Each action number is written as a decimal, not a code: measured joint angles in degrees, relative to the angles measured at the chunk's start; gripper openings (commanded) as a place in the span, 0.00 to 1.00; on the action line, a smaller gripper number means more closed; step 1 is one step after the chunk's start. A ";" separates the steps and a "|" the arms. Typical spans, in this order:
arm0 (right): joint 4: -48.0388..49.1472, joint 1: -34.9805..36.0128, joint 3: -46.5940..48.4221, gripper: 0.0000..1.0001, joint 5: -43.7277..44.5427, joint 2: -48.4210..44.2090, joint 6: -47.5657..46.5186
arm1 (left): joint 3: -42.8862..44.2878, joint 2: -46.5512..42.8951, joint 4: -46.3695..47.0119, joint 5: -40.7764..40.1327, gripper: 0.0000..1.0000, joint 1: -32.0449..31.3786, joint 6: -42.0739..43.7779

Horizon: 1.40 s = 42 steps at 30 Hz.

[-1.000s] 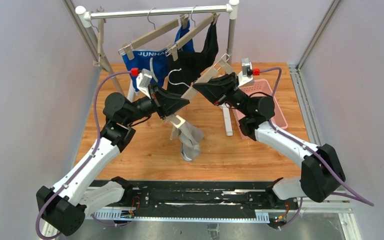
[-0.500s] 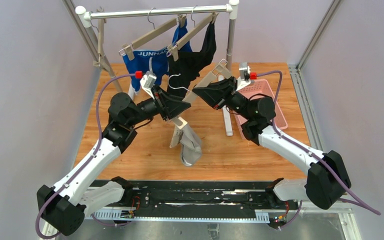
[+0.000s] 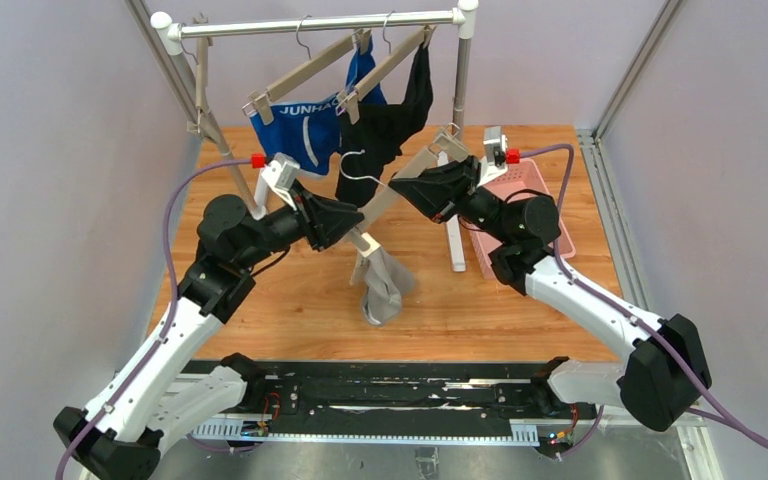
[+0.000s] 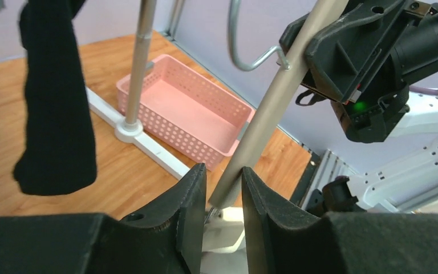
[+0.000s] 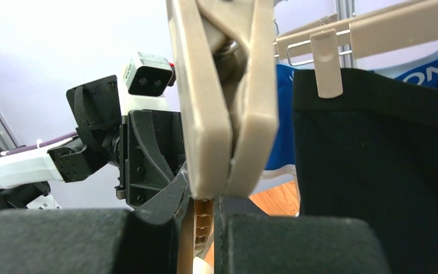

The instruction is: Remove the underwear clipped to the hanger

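Right gripper [image 3: 410,188] pinched the upper part of the loose hanger [image 4: 271,103], jaws pressed onto the bar. Left gripper [image 4: 223,174] sat lower on the same bar, one finger on each side and very close. Cannot tell if it was actually squeezing. Grey briefs [image 3: 382,285] hung from the low clip [image 3: 362,243] of that hanger, drooping toward the table [image 3: 260,300]; contact with the wood unclear. Blue briefs [image 3: 295,125] and black briefs [image 3: 385,130] were clipped to their own hangers up on the rail [image 3: 310,24]. The high clip [image 5: 225,103] on the held hanger looked shut on nothing.

Risks, judged from this:
- Grey pair not yet freed. Tugging the cloth without opening the clip could yank the bar out of the right pinch or stretch the fabric
- Bar held near one end only, so it could pivot or twist if the left side pushed sideways
- Left fingers might slide on the smooth bar and miss the clip
- The loose hanger's wire hook sat just beside the black pair and could snag it on any lift or swing
- The two grippers were near each other, so a collision was possible
- Cloth could drop outside the pink basket [image 4: 171,134], which stood well apart to the right

Counts: 3 briefs (1 grey, 1 blue, 1 black), 4 hangers (3 on the rail, 1 held), 1 rail, 1 basket, 2 grippers
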 measured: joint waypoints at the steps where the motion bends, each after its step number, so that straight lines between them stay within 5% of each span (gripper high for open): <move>1: 0.04 0.00 0.00 0.00 -0.02 -0.46 -0.09 | -0.02 -0.98 -0.74 -0.90 0.37 0.00 0.42; 7: 0.83 0.00 0.00 0.01 -0.39 -2.21 0.28 | -1.66 -5.09 -1.29 -3.93 0.41 0.31 1.22; 13: 0.94 0.00 0.00 0.00 -0.98 -3.17 0.98 | -4.90 -6.49 1.86 -2.40 0.60 0.59 -0.72; 26: 2.71 0.00 0.00 0.01 -2.19 -7.26 3.21 | -10.14 -6.47 17.70 8.26 0.65 1.49 -10.40; 34: 3.32 0.00 0.00 0.00 -2.21 -7.28 4.39 | -12.41 -5.01 29.57 13.55 0.35 1.49 -16.70; 42: 3.78 0.00 0.09 0.01 -2.36 -7.21 5.25 | -13.68 -2.91 36.52 15.82 0.14 1.88 -19.93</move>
